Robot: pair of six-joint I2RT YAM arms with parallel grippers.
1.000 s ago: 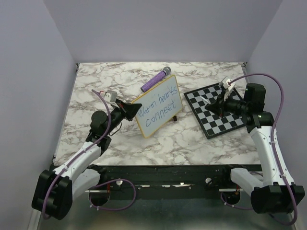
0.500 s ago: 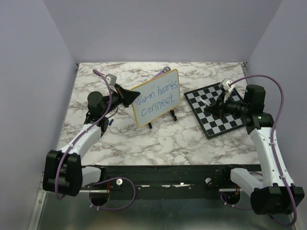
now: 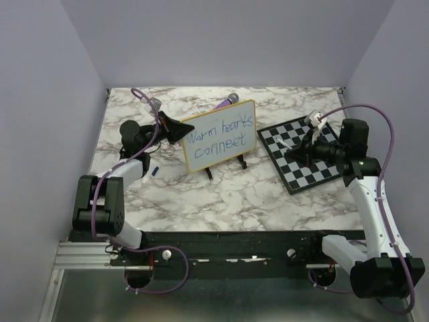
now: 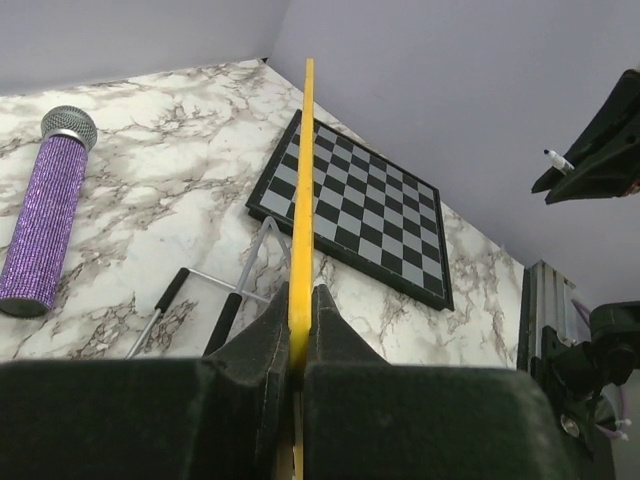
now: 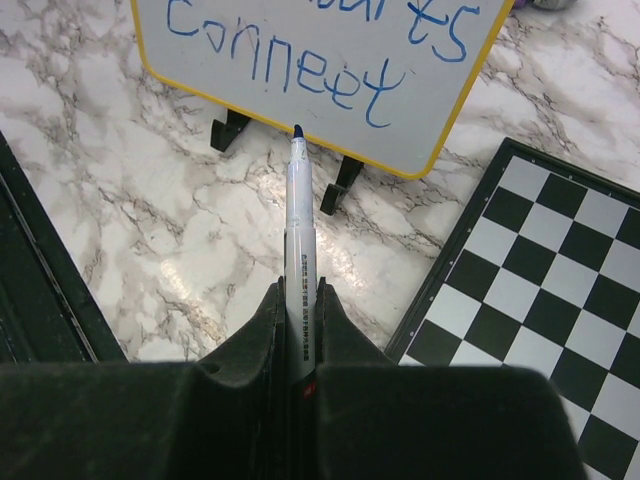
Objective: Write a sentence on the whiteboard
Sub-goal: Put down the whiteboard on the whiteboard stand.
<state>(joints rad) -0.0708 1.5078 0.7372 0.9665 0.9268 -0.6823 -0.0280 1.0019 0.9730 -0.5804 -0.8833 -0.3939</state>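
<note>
On whiteboard (image 3: 220, 136), blue sentence (image 3: 213, 144) reads "Warm hearts connect"; left gripper (image 4: 300, 300) clamps board edge, right gripper (image 5: 298, 295) grips marker (image 5: 299, 210).

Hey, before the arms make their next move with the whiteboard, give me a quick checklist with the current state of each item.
1. Board grip: left gripper shut on the whiteboard frame. Ok.
2. Standing: the feet look down on the table. Ok.
3. Writing: the sentence reads "Warm hearts connect" in two lines. Ok.
4. Pen grip: the marker sits clamped in the right gripper. Ok.
5. Marker tip off the whiteboard: ok.
6. Marker capped: not ok, the tip is bare.
</note>
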